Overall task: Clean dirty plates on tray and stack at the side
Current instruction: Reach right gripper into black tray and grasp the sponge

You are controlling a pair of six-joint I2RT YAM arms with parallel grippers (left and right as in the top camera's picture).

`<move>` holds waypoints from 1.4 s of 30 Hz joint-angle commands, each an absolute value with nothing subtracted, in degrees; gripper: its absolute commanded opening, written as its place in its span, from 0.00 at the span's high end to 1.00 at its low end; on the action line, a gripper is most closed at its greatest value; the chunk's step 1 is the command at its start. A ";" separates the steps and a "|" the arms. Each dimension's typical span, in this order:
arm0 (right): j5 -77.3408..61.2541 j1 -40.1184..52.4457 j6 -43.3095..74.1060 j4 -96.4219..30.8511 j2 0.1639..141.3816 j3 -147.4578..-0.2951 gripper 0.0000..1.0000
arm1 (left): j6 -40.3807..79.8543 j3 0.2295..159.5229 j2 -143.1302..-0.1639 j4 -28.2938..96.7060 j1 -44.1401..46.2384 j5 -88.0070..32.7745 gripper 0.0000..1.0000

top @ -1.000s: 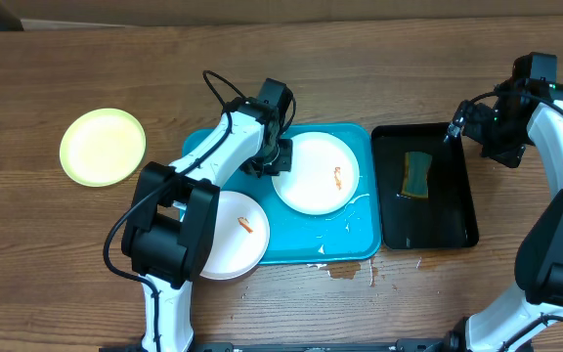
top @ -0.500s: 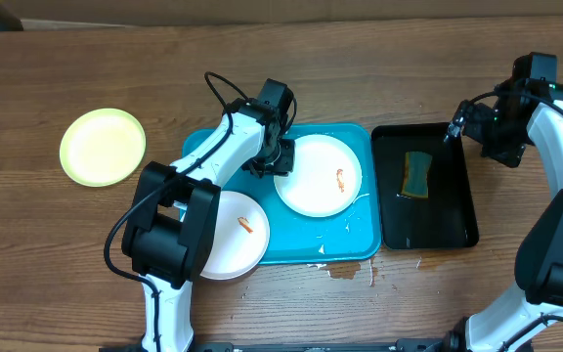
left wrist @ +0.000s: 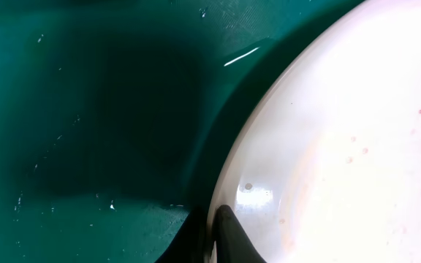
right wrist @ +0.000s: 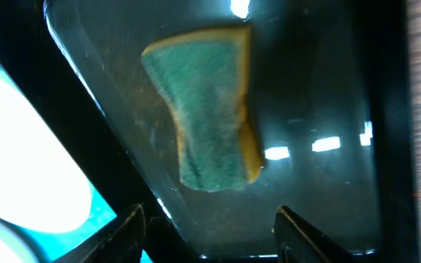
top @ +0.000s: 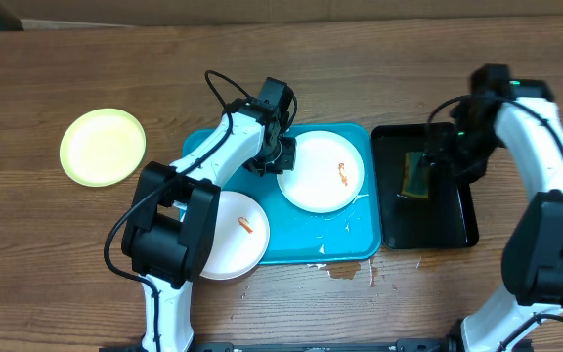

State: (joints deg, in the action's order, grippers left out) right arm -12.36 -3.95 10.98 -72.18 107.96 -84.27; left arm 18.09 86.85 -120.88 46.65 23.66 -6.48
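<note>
The turquoise tray [top: 345, 240] lies mid-table. On it rests a white plate [top: 323, 173] with an orange smear. My left gripper [top: 280, 156] is shut on that plate's left rim; in the left wrist view the two fingertips [left wrist: 225, 230] pinch the plate's [left wrist: 342, 146] edge above the tray floor [left wrist: 86, 109]. A second smeared white plate [top: 231, 235] overhangs the tray's front-left corner. A lime-green plate [top: 103, 147] sits alone on the table at far left. My right gripper [top: 436, 156] hangs open over the sponge [top: 416, 174], nothing between its fingers [right wrist: 126, 226].
The black tray [top: 438, 225] holds water and the green-and-yellow sponge [right wrist: 207, 117], right of the turquoise tray. A small puddle [top: 345, 271] lies on the wood by the turquoise tray's front edge. Droplets dot the tray floor.
My right arm has swung left from the black tray's back right corner to above the sponge. The left gripper has nudged the held plate slightly to the right.
</note>
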 commanded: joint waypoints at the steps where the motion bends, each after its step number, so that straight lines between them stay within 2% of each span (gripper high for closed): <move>1: -5.37 -0.03 12.49 -70.22 107.48 -81.45 0.39 | 17.80 86.35 -121.10 46.65 24.03 -5.98 0.93; 3: -2.50 1.52 12.49 -67.90 107.48 -79.59 0.25 | 17.80 86.35 -121.10 46.68 24.03 -5.98 0.92; 9: 3.55 2.90 16.75 -61.41 107.48 -73.43 0.25 | 17.78 86.35 -121.10 46.74 24.03 -5.98 0.91; 14: -1.19 2.94 16.99 -54.48 107.48 -67.88 0.32 | 17.78 86.35 -121.10 46.70 24.03 -5.98 0.91; 19: -3.11 2.94 16.99 -47.37 107.48 -62.28 0.35 | 17.78 86.35 -121.10 46.68 24.03 -5.98 0.91; 21: -3.07 2.94 16.45 -46.85 107.48 -61.39 0.91 | 17.78 86.35 -121.10 46.70 24.03 -5.98 0.90; 22: -3.07 2.94 16.32 -47.22 107.48 -61.49 0.96 | 17.78 86.35 -121.10 46.70 24.03 -5.98 0.91; 24: -3.09 2.92 16.32 -48.27 107.39 -62.33 0.96 | 17.78 86.35 -121.10 46.70 24.03 -5.98 0.91; 25: -3.09 2.92 16.10 -49.10 107.39 -63.26 0.96 | 17.78 86.35 -121.10 46.70 24.03 -5.98 0.90; 26: -3.07 2.92 16.05 -50.00 107.37 -64.31 0.89 | 17.78 86.35 -121.10 46.70 24.03 -5.98 0.90; 28: -3.09 2.92 15.09 -51.37 107.37 -66.57 0.61 | 17.78 86.35 -121.10 46.70 24.03 -5.98 0.90; 30: -2.55 2.87 14.04 -51.68 107.37 -68.84 0.41 | 17.78 86.35 -121.10 46.70 24.03 -5.98 0.90; 34: 0.75 2.87 13.45 -48.31 107.39 -70.37 0.21 | 17.78 86.35 -121.10 46.70 24.03 -5.98 0.89; 39: 2.94 2.87 13.50 -43.03 107.46 -68.95 0.19 | 17.78 86.35 -121.10 46.70 24.03 -5.98 0.89; 41: 2.94 2.87 13.50 -40.53 107.50 -67.61 0.24 | 17.78 86.35 -121.10 46.70 24.03 -5.98 0.89; 42: 2.94 2.87 13.50 -39.83 107.50 -67.20 0.31 | 17.78 86.35 -121.10 46.70 24.03 -5.98 0.89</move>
